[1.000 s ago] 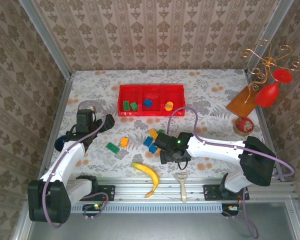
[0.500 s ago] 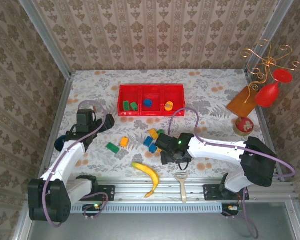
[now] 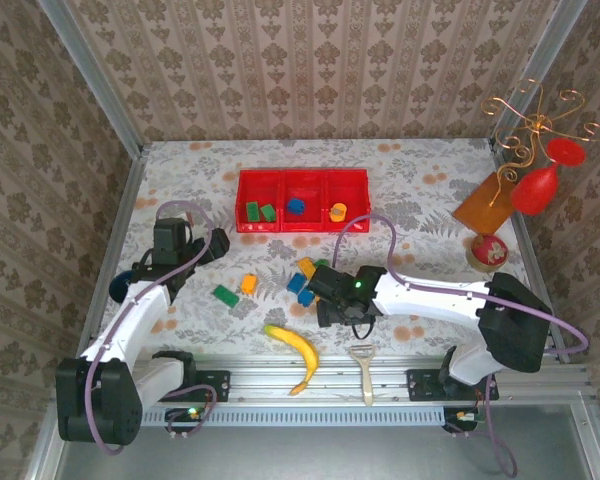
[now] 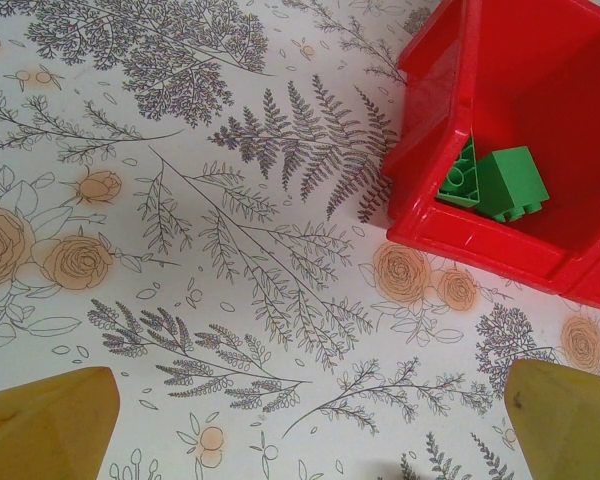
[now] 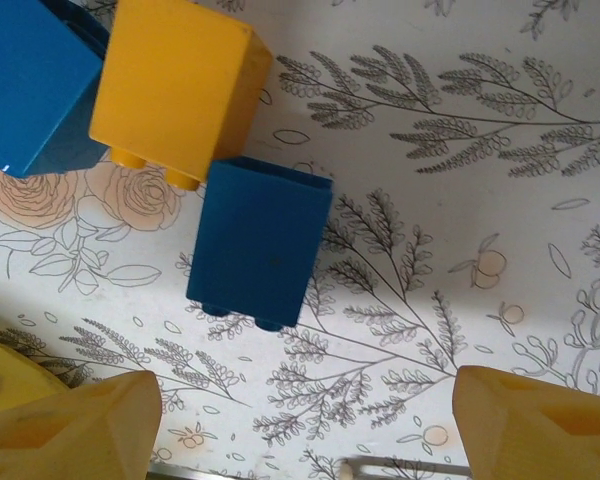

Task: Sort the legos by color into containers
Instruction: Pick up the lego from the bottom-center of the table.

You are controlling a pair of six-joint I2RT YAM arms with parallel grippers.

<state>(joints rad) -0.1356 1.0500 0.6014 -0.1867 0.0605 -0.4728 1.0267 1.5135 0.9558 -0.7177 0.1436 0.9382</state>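
The right gripper [image 5: 300,430] hung open over a blue lego [image 5: 260,250], with one finger on each side so it could pinch it. An orange lego [image 5: 175,90] touched its far end. The left gripper [image 4: 310,430] was open too, near the red tray [image 4: 460,235]. Green legos [image 4: 505,180] sat in the tray's left box.

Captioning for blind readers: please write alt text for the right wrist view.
A blue brick lies on a flowered tablecloth just ahead of the right gripper, whose yellowish fingertips stand wide apart at the bottom corners with nothing between them. An orange brick sits at its far end, beside a second blue brick at the upper left.
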